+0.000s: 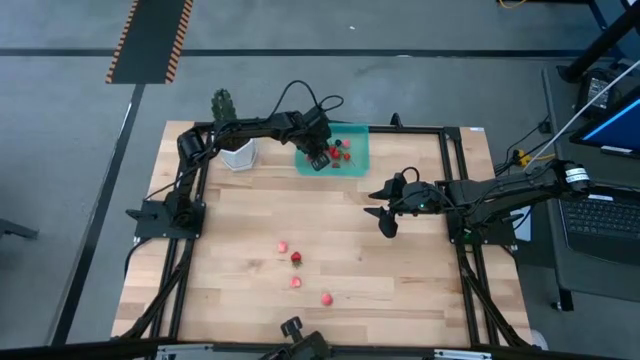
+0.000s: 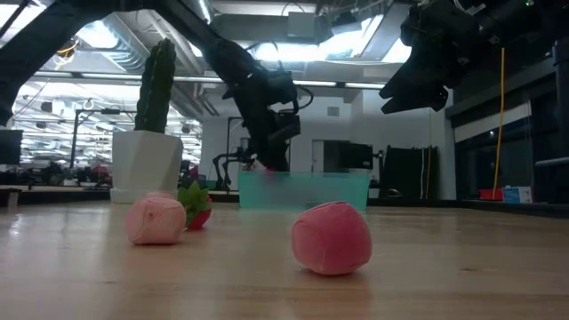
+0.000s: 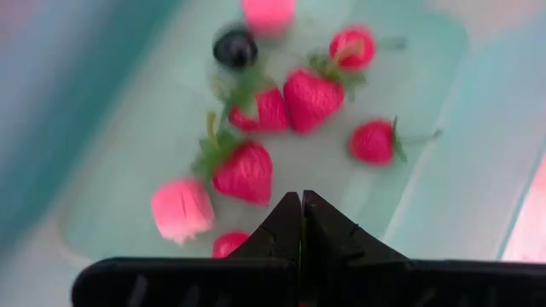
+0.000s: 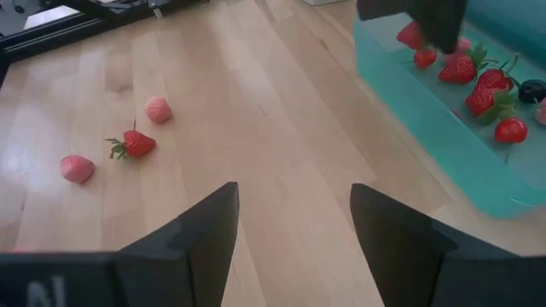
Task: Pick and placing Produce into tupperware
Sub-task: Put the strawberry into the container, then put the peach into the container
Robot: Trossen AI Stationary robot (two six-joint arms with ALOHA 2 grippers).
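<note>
Wooden bench point(image 1: 400, 270) under me, black frame round its edges, and I'm working both arms. My left gripper point(image 3: 300, 223) hangs over the tub point(image 1: 352, 160) at the far edge, fingers pressed together on a red berry. Below it lie several berries point(image 3: 312, 98) and one dark berry point(image 3: 235, 48), so that lot is home. A cactus pot point(image 1: 239, 153) stands just beside the tub, toward the far left corner.

My right gripper point(image 4: 294, 223) sits toward the right edge, fingers spread wide and empty, facing the middle of the bench. Four loose pieces point(image 1: 296, 258) wait on the wood toward the near edge: three pink and one red with a green top.

As I judge it, fetching those four is what's left after this berry. To do it well, I'd come straight down over one piece, straddle its body rather than the leaves, and close gently since these look soft. Left arm should let go of its berry and lift clear of the tub rim first.
</note>
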